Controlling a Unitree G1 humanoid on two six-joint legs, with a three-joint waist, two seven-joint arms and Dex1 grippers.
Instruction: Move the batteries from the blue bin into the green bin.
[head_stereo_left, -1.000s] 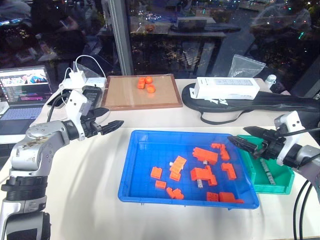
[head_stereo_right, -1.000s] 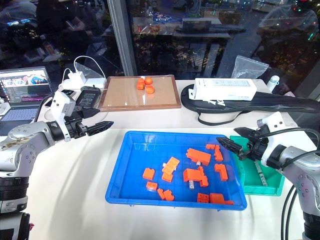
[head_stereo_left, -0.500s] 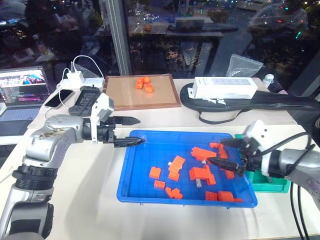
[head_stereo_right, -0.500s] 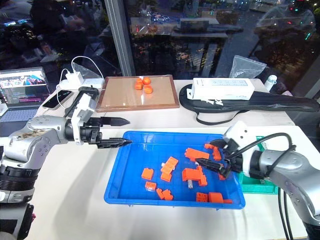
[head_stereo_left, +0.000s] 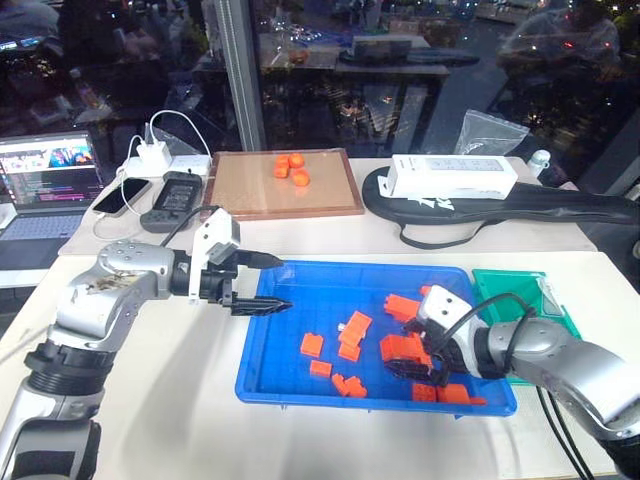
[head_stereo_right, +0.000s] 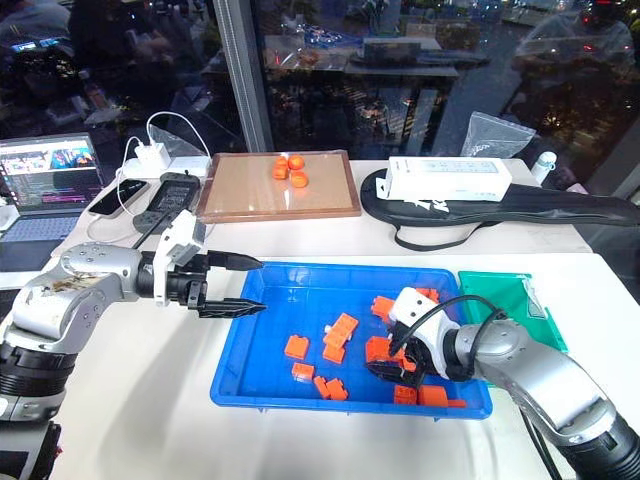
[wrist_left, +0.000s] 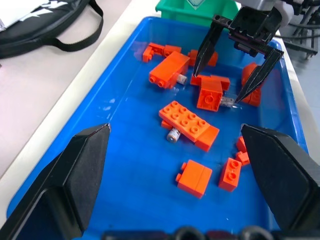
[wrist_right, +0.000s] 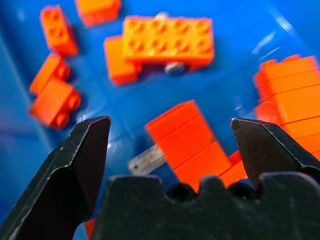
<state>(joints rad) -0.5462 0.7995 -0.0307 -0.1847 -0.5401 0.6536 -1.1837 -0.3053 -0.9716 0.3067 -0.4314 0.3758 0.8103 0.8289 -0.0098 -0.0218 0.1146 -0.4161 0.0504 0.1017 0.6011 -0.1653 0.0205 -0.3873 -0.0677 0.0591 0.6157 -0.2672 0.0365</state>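
Right gripper (wrist_left: 235, 75) is down inside the blue bin (head_stereo_left: 300, 385), fingers spread to either side of an orange block (wrist_left: 210, 95) with a battery (wrist_left: 227, 101) poking out beside it; nothing pinched. Left gripper (head_stereo_left: 268, 284) hangs over the bin's left rim, fingers spread and empty. A second battery (wrist_left: 173, 134) lies against the long block (wrist_left: 189, 123) mid-bin; green bin (head_stereo_left: 525, 300) sits just right of the blue bin.
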